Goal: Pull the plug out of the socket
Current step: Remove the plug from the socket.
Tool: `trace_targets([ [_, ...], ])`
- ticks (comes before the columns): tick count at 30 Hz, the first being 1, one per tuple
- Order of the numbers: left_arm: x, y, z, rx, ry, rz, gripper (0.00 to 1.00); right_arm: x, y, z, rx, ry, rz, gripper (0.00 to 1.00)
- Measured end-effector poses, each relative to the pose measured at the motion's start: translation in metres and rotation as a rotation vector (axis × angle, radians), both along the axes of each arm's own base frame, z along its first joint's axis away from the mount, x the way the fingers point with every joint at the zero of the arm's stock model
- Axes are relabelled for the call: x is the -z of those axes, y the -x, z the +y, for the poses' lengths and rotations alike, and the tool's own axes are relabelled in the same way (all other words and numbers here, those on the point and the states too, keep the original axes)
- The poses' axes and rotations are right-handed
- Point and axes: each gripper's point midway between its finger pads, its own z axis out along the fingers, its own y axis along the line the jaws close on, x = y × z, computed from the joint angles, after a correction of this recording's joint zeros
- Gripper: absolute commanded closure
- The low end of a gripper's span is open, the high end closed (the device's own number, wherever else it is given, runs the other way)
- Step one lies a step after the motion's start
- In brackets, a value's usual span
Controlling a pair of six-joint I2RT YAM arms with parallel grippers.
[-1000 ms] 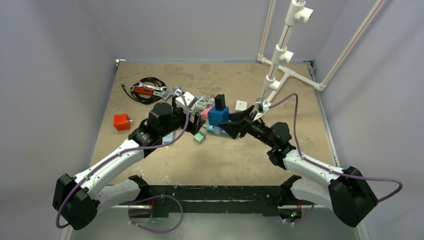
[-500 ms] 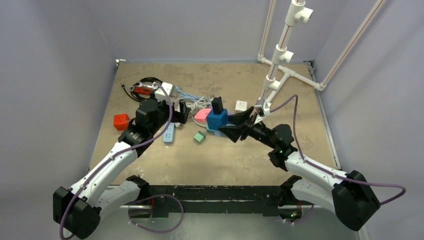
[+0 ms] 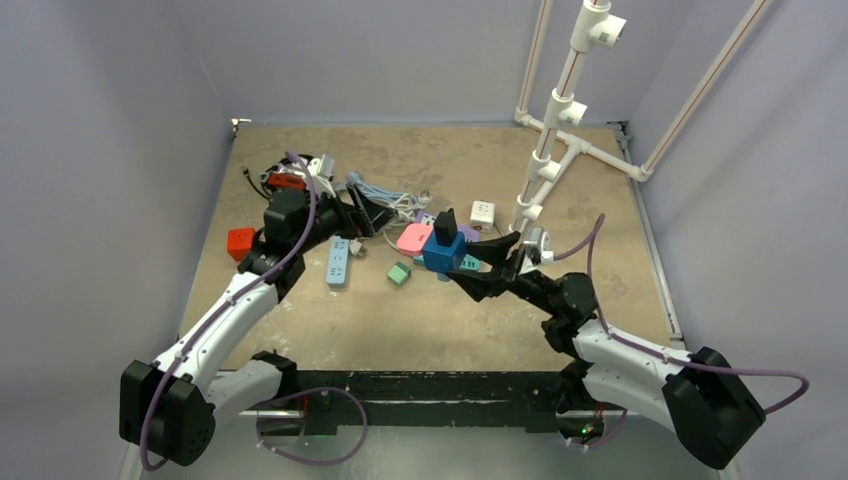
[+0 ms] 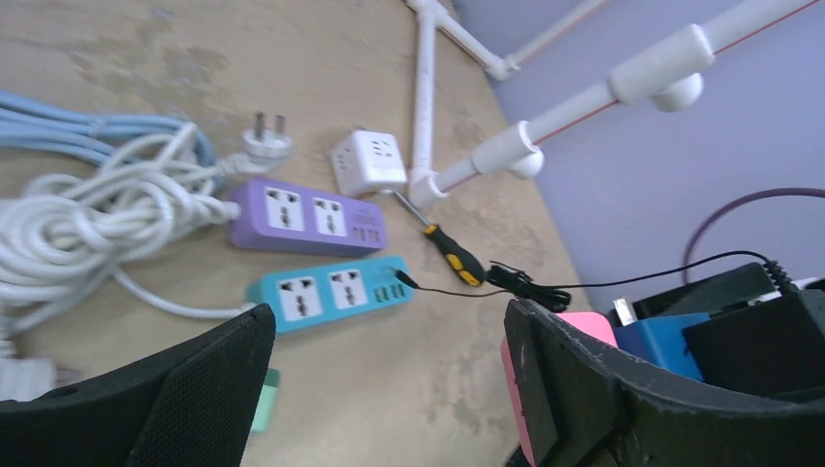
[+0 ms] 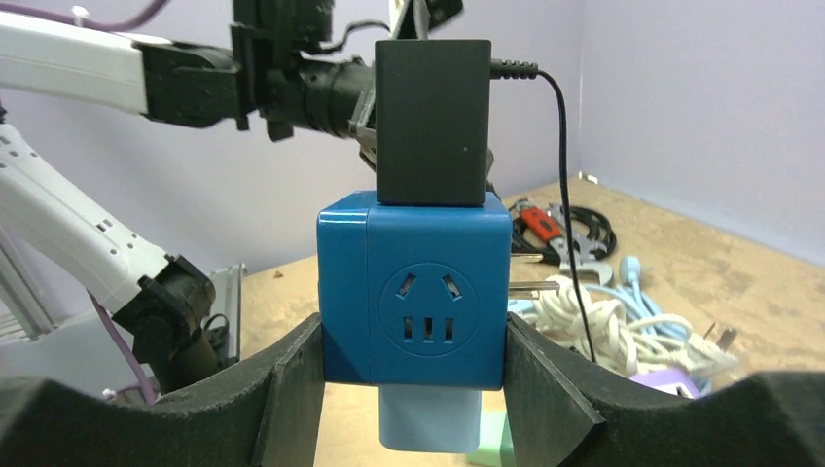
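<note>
A blue cube socket [image 5: 413, 297] is clamped between the fingers of my right gripper [image 5: 413, 336], lifted off the table. A black plug [image 5: 433, 122] with a thin black cord sits in its top face, and a pale blue plug [image 5: 428, 420] sticks out underneath. From above, the blue socket [image 3: 441, 254] and black plug [image 3: 445, 221] are near the table's middle, with the right gripper [image 3: 462, 263] shut on the socket. My left gripper [image 3: 376, 214] hangs open and empty to the socket's left. In the left wrist view, the left gripper [image 4: 384, 384] has bare table between its jaws and the blue socket [image 4: 657, 342] at the right edge.
A purple power strip [image 4: 302, 214], a teal strip [image 4: 331, 290], a white cube [image 4: 370, 163], a screwdriver [image 4: 452, 255] and coiled white cables [image 4: 78, 224] lie behind. A pink block [image 3: 411, 238], green block [image 3: 400, 273], pale strip [image 3: 338, 262], red cube [image 3: 243, 243] and pipe frame [image 3: 560, 120] stand around.
My left arm has drawn back to the left, away from the socket, with its jaws open. The right gripper has carried the socket and plug a little toward the near edge.
</note>
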Motion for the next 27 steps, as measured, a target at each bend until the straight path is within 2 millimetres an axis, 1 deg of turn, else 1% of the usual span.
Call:
trace_targets([
  [6, -0.003, 0.018, -0.018, 0.069, 0.2, 0.133, 0.13, -0.008, 0.014, 0.002, -0.022, -0.026, -0.095, 1.0],
  [10, -0.004, 0.03, -0.024, 0.094, 0.297, 0.205, 0.13, -0.013, 0.025, 0.007, -0.04, -0.036, -0.151, 1.0],
  [12, -0.006, 0.034, -0.026, 0.105, 0.339, 0.233, 0.14, -0.015, 0.029, 0.009, -0.043, -0.039, -0.177, 1.0],
  [17, -0.009, 0.045, -0.03, 0.13, 0.418, 0.29, 0.25, -0.017, 0.035, 0.013, -0.034, -0.04, -0.215, 1.0],
  [21, -0.016, 0.055, -0.037, 0.162, 0.452, 0.306, 0.36, -0.016, 0.031, 0.014, -0.013, -0.036, -0.224, 1.0],
  [24, -0.024, 0.064, -0.046, 0.204, 0.472, 0.305, 0.38, -0.012, 0.028, 0.015, -0.002, -0.025, -0.219, 1.0],
  [27, -0.028, 0.076, -0.057, 0.252, 0.479, 0.316, 0.43, -0.009, 0.026, 0.015, 0.005, -0.02, -0.217, 1.0],
])
